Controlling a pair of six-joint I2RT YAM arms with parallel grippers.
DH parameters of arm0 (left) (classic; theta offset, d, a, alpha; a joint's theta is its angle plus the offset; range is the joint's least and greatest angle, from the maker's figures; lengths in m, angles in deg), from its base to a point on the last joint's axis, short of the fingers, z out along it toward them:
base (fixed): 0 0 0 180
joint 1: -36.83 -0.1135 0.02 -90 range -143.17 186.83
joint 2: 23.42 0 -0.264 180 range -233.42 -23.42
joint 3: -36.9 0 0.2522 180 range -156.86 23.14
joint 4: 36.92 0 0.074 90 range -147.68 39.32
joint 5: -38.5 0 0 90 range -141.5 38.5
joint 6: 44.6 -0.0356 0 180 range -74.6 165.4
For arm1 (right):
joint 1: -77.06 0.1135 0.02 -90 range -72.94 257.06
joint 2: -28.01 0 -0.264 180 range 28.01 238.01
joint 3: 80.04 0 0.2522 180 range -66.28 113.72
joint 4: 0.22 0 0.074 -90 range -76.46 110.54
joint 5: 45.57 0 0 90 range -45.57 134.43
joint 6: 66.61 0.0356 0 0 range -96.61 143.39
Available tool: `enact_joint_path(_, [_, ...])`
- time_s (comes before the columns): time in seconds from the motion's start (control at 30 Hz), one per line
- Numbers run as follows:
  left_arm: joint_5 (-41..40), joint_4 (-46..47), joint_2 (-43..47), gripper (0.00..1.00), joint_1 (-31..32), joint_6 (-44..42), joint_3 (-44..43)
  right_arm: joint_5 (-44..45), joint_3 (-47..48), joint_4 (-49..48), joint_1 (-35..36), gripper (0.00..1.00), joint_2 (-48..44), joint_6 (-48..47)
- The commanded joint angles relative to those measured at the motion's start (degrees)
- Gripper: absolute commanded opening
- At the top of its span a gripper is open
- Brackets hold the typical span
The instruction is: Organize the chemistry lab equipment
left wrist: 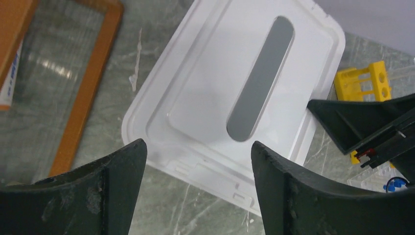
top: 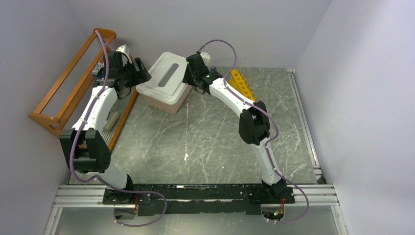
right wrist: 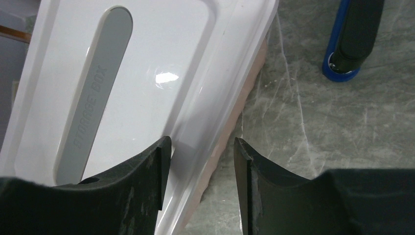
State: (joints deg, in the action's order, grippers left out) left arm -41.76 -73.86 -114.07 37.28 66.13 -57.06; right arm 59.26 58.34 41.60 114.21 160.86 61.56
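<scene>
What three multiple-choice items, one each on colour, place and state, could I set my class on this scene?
1. The strip on the lid is: A grey, B red, C green.
2. The yellow rack stands: A on the lid, B beside the pink tub, C under the tub.
3. The left gripper is: A shut on the lid, B shut on a tube, C open, holding nothing.
Answers: 1 A, the inlay shows grey; 2 B, it sits off the tub's right side; 3 C, its fingers stand wide apart.

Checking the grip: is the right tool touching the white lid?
Cannot tell. In the right wrist view the right tool straddles the rim of the white lid, but no contact or gap shows plainly.
</scene>
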Motion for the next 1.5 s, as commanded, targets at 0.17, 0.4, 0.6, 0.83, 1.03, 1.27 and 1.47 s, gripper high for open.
enact_joint_path(0.17, [-1.7,7.3,-12.3,0.78,-0.4,-5.1,-9.4,-7.4,-7.6,-2.1,-1.9,0.42,-3.6,-5.5])
enact_joint_path(0.4, [4.8,7.9,-22.4,0.77,-0.4,-8.4,-18.1,-12.2,-5.8,-3.2,-2.6,0.44,-2.1,-6.1])
enact_joint_path(0.6, [4.0,7.2,-25.6,0.43,-0.4,-12.5,-19.3,-13.5,-4.7,-3.6,-2.6,0.45,-2.1,-6.7])
enact_joint_path(0.83, [3.3,6.7,-25.3,0.41,-0.4,-14.5,-14.7,-16.1,-2.8,-1.5,-2.6,0.41,-1.3,-6.6])
enact_joint_path(1.03, [8.8,3.1,-24.7,0.39,-0.4,-10.8,-13.4,-10.1,-5.4,1.5,-2.6,0.37,-3.9,-4.8])
enact_joint_path(1.27, [10.0,-0.1,-20.6,0.38,-0.4,-6.1,-11.7,-8.8,3.7,7.4,-2.7,0.37,-1.5,-4.4])
enact_joint_path(1.47, [6.8,-3.7,-21.0,0.49,-0.4,-8.1,-20.1,-14.5,7.2,4.6,-2.8,0.41,-3.2,-5.1])
